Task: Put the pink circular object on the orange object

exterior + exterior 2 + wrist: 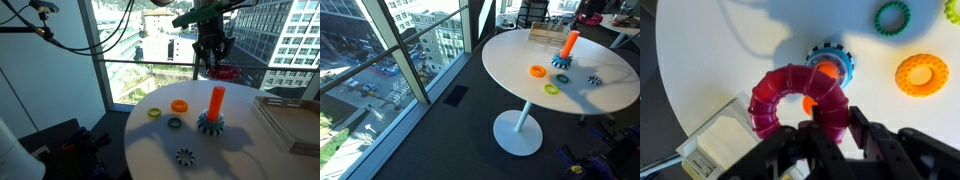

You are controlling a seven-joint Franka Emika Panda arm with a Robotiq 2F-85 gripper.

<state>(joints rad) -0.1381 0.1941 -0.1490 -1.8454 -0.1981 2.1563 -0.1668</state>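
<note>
Hanging down from overhead, the arm aims the gripper (830,122) at the white table (700,60), its jaws clamped on one side of the pink circular object (780,95). The pink circular object is held in the air, lying roughly flat and slightly tilted, with the axis of its hole pointing downward. Beneath it the orange object (823,68) stands upright on a teal base (840,55), its long axis vertical. In the wrist view its top shows at the ring's rim and through the hole. In an exterior view the pink circular object (226,72) is clear above the orange object (217,99), not touching. Farther off lie a flat orange ring (922,74) and a green ring (892,16).
</note>
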